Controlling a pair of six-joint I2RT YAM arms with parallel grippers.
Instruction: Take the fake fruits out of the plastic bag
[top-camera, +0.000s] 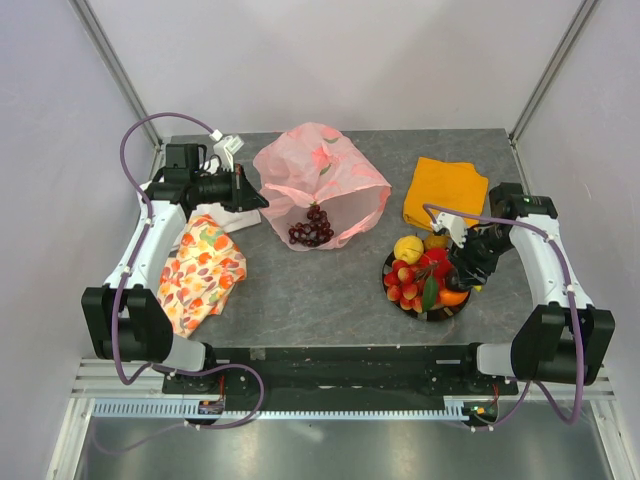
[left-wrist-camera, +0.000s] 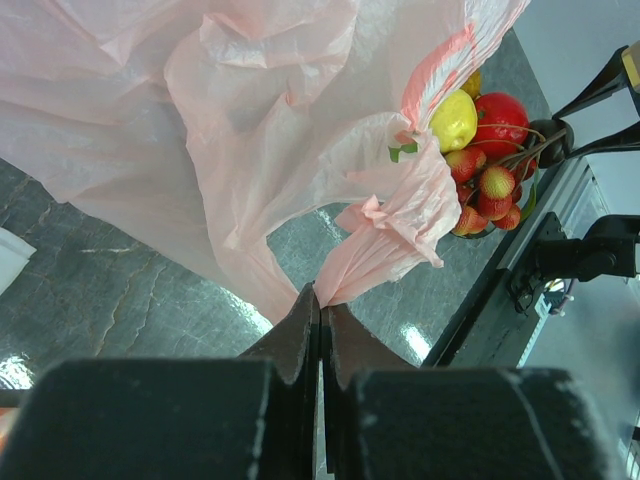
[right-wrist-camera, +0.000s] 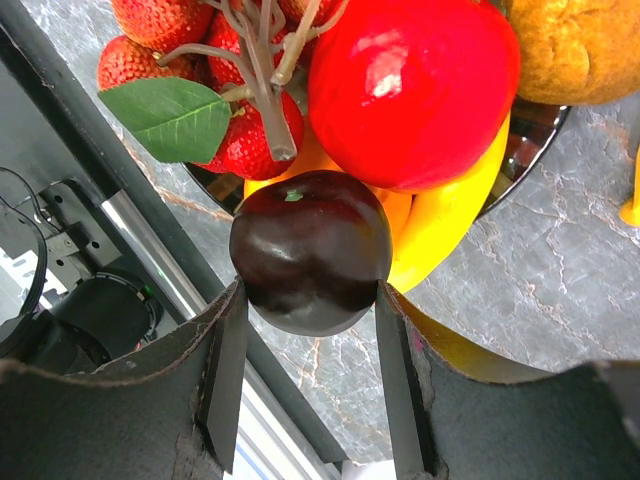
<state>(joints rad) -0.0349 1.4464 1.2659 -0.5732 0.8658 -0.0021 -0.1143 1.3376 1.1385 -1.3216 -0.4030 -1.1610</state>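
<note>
The pink plastic bag (top-camera: 320, 175) lies at the table's back middle, mouth facing front. A dark purple grape bunch (top-camera: 312, 228) sits in its mouth. My left gripper (top-camera: 255, 200) is shut on a gathered fold of the bag (left-wrist-camera: 230, 130), fingertips (left-wrist-camera: 322, 305) pinched together. My right gripper (top-camera: 468, 268) is shut on a dark brown oval fruit (right-wrist-camera: 310, 250) just above the black bowl (top-camera: 440, 315). The bowl holds a yellow apple (top-camera: 407, 248), red berry cluster (top-camera: 405, 283), orange (top-camera: 436, 240), red apple (right-wrist-camera: 410, 90) and banana (right-wrist-camera: 450, 220).
A folded orange cloth (top-camera: 445, 192) lies at the back right, behind the bowl. A floral orange-patterned cloth (top-camera: 200, 272) lies at the front left under my left arm. The bowl stands close to the table's front edge (right-wrist-camera: 150, 240).
</note>
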